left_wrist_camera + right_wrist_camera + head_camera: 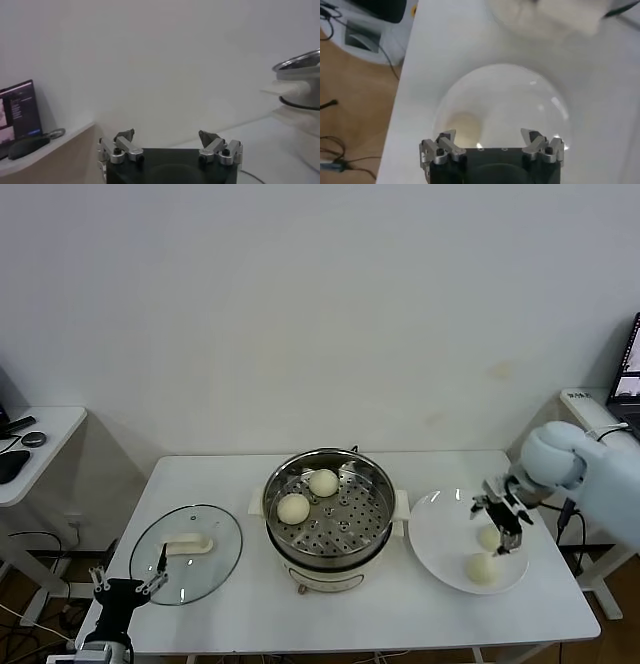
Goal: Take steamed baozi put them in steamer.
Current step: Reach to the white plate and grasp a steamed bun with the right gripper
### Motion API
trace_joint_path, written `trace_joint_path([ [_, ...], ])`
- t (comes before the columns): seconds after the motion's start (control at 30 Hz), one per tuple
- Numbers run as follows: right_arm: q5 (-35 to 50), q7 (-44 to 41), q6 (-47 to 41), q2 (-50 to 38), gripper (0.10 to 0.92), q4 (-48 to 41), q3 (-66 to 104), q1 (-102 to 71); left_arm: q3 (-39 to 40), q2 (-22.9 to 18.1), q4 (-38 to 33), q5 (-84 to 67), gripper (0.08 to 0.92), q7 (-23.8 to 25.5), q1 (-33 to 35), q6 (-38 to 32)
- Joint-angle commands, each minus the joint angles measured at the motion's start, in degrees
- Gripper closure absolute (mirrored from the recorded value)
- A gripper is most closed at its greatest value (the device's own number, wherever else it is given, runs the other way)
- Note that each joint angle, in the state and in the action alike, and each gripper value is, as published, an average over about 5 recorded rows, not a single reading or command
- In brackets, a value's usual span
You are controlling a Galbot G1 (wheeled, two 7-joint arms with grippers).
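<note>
Gripper [492, 141]: jaws spread wide, held above the plate [520, 95].
Bun [462, 127]: seen on the plate, just beside one finger.

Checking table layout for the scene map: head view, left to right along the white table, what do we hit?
Left claw, open, at the table's front edge → round glass lid with white handle → shiny round steel steamer holding two cream-white baozi → flat white plate with two more baozi, right claw open above them.
</note>
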Motion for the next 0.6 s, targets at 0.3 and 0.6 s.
trace_joint_path([
  [0.3, -5.5, 3.2, -0.8, 0.9, 0.203, -3.4, 11.8, -16.1, -0.4, -0.3, -0.7, 0.2, 0.177, 0.0, 0.5, 0.0],
  [0.6, -5.9, 5.4, -1.3, 4.1, 0.203, -5.9, 11.9, -16.5, -0.6, -0.6, -0.9, 0.2, 0.177, -0.1, 0.7, -0.2],
])
